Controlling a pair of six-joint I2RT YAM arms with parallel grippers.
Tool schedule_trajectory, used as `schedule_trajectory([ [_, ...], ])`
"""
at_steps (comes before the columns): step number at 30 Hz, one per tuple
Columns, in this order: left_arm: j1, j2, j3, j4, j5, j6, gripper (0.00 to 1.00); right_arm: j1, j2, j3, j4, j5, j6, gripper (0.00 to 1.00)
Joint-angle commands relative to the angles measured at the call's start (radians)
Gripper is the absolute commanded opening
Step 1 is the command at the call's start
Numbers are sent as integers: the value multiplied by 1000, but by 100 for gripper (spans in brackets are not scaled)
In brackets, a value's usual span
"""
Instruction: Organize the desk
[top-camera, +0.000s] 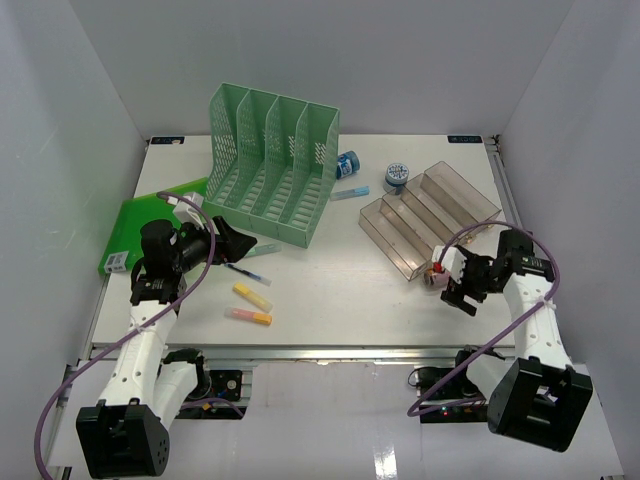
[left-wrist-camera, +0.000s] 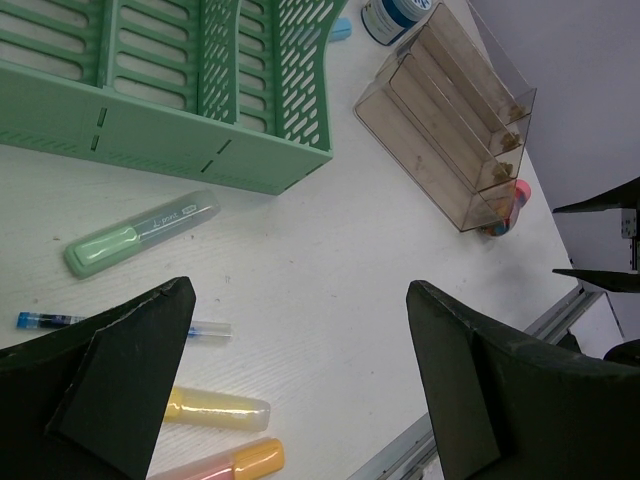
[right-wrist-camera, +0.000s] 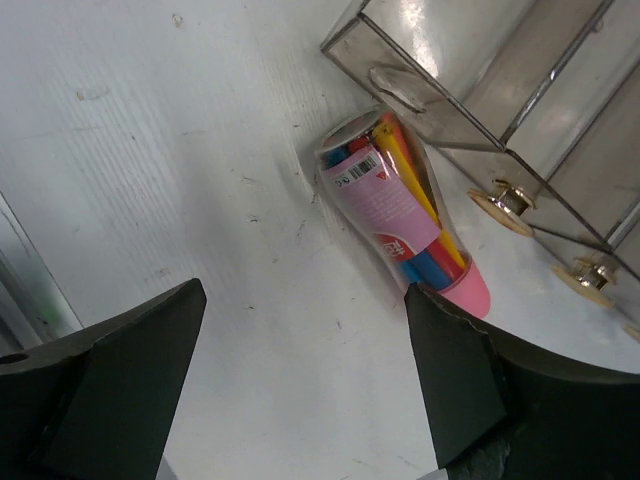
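Note:
The white desk (top-camera: 340, 280) holds scattered stationery. A clear tube of coloured pens (right-wrist-camera: 400, 215) with a pink cap lies against the front corner of the clear tiered tray (top-camera: 425, 215). My right gripper (right-wrist-camera: 305, 300) is open just short of the tube (top-camera: 437, 272), whose pink end lies by the right fingertip (right-wrist-camera: 430, 320); nothing is between the jaws. My left gripper (left-wrist-camera: 300, 290) is open above bare desk, near a green highlighter (left-wrist-camera: 140, 235), a blue pen (left-wrist-camera: 60, 321), a yellow highlighter (left-wrist-camera: 215, 410) and a pink-and-orange highlighter (left-wrist-camera: 240, 462).
A green mesh file rack (top-camera: 272, 165) stands at the back centre. Two blue jars (top-camera: 347, 164) (top-camera: 396, 177) and a light blue marker (top-camera: 350, 193) sit between the rack and the tray. A green folder (top-camera: 140, 225) lies at the left edge. A metal rail (top-camera: 330, 352) runs along the front.

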Motion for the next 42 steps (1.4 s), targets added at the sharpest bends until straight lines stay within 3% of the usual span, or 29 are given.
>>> schedule_trajectory([
  [1, 2, -11, 19, 14, 17, -1, 98, 2, -3, 15, -18, 22, -440, 93],
  [11, 0, -9, 19, 14, 17, 0, 98, 26, 192, 71, 6, 15, -577, 88],
  [25, 2, 2, 21, 15, 17, 0, 98, 124, 337, 20, 236, 60, -500, 86],
  [31, 0, 4, 19, 14, 13, 2, 98, 163, 393, 12, 251, 119, -479, 78],
  [38, 2, 5, 21, 12, 14, 2, 98, 165, 387, -36, 245, 214, -496, 60],
  [42, 0, 5, 21, 13, 14, 2, 98, 165, 384, -20, 189, 226, -492, 27],
])
